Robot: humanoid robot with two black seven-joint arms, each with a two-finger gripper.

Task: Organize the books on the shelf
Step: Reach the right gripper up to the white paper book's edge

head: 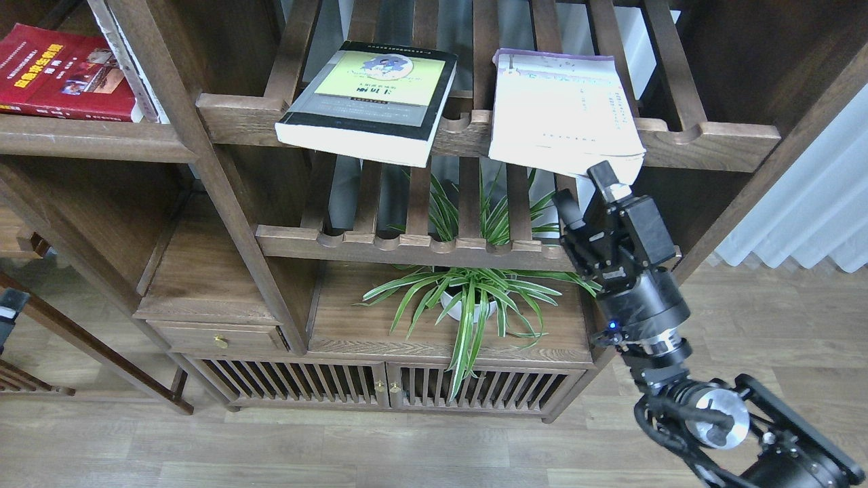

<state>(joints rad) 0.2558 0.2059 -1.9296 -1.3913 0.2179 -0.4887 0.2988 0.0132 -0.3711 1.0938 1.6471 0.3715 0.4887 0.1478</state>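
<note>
The red book [64, 71] lies flat on the solid dark-brown shelf [81, 139] at the upper left. The thick black-grey book [369, 102] with a yellow-green panel and the white book [563, 112] with a purple edge lie on the upper slatted rack [705, 142], both overhanging its front rail. My right gripper [584, 192] is open, pointing up, with its fingertips just under the white book's front right corner and apart from it. A small dark part [5, 312] at the left edge is a fingertip of my left gripper.
A spider plant in a white pot [468, 298] stands on the cabinet top below the lower slatted rack [468, 252]. A drawer [217, 337] and slatted doors are beneath. A white curtain [814, 203] hangs at the right over wooden floor.
</note>
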